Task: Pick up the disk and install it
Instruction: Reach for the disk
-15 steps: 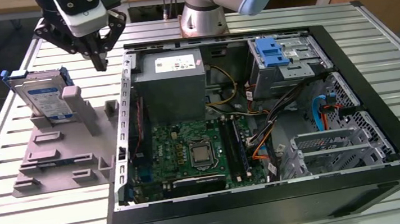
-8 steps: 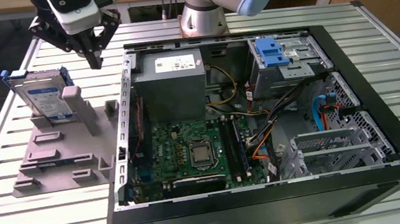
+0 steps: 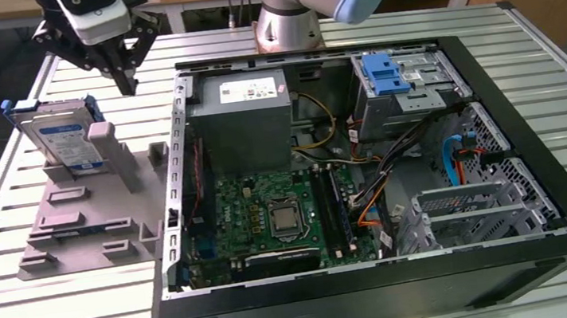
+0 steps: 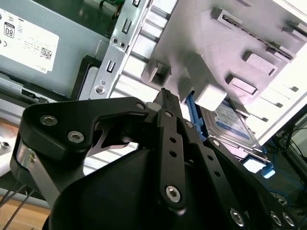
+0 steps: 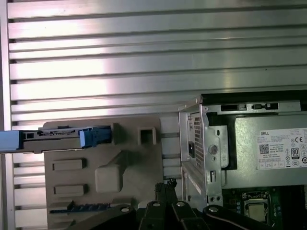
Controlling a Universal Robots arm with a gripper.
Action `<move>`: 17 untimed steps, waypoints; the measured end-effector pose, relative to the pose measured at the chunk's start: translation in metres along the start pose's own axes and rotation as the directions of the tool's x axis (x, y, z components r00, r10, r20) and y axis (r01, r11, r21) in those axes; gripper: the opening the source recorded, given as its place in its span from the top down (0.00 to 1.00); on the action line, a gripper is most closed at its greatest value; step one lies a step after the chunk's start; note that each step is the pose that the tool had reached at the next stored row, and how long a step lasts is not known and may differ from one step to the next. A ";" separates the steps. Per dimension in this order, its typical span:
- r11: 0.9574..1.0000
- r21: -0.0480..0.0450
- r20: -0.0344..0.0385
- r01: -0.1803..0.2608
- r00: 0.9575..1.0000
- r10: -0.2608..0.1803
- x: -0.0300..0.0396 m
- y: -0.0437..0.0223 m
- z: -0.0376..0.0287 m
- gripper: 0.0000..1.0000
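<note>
One disk (image 3: pixel 59 140): silver, with a blue-and-white label and a blue bracket round its edge. It stands upright on edge in a slot of the grey rack (image 3: pixel 88 221), on the tabletop (image 3: pixel 55 313), to the exterior view's left of the open computer case (image 3: pixel 542 177). Not yet taken up.

One pincer (image 3: pixel 127 82): fingers drawn together to a point, nothing between them. It hangs above the tabletop between the rack and the case wall, near the disk but apart from it, on the exterior view's right of it.

One drive bay (image 3: pixel 419 83): empty metal cage in the near right part of the case, in the exterior view. Judged the likely seat for the disk. Cables (image 3: pixel 410 144) run just beside it.

Hazards, as judged:
- Closed fingers cannot straddle the disk. Lowered like this, they would strike its top edge or a rack post.
- The disk sits in a close slot. A tilted or off-centre pull could bind it, or drag the rack along.
- A grip on the plastic bracket alone may flex and slip.
- The case wall stands just beside the rack, so a wide swing could clip it.
- Loose cables could foul the disk at the bay.
</note>
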State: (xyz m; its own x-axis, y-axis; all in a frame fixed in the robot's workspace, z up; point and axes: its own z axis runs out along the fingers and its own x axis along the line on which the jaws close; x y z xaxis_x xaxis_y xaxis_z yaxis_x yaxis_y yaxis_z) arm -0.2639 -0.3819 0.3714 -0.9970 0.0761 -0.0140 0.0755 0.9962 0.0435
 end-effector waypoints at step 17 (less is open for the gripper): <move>1.000 0.000 0.000 0.000 1.000 0.000 0.0139 0.0000 0.0032 0.89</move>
State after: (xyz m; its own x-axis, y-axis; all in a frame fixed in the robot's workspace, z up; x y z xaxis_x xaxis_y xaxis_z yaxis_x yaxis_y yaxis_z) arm -0.2777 -0.3807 0.3680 -0.9970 0.0762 -0.0139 0.0755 0.9962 0.0435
